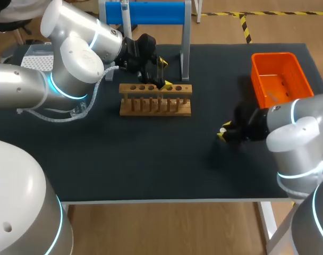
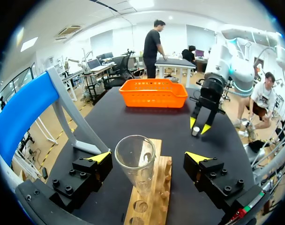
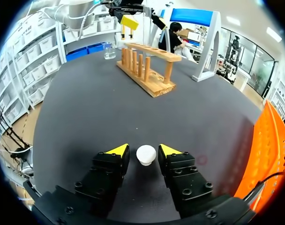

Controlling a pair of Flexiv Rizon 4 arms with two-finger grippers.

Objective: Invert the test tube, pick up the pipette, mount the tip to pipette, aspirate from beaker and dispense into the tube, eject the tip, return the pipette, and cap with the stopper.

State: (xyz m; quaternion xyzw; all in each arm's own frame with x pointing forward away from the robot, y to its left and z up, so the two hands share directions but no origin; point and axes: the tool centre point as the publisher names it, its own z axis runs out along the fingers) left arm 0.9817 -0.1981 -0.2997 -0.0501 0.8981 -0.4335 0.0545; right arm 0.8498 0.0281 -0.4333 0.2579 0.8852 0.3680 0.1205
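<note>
Clear test tube (image 2: 135,161) in the wooden rack (image 2: 152,201), between the left fingers (image 2: 101,157), wide apart, not touching it.

The test tube (image 2: 135,161) is clear glass. It stands mouth-up in a hole of the wooden rack (image 2: 154,187), between the parted jaws of the left gripper (image 2: 148,156) and touching neither. The stopper (image 3: 146,154) is small, white and rounded, ungripped between the parted jaws of the right gripper (image 3: 143,150) on the tabletop (image 3: 86,117), well apart from the rack. The beaker (image 3: 109,51), clear glass, stands upright just beyond the rack's far end.
</note>
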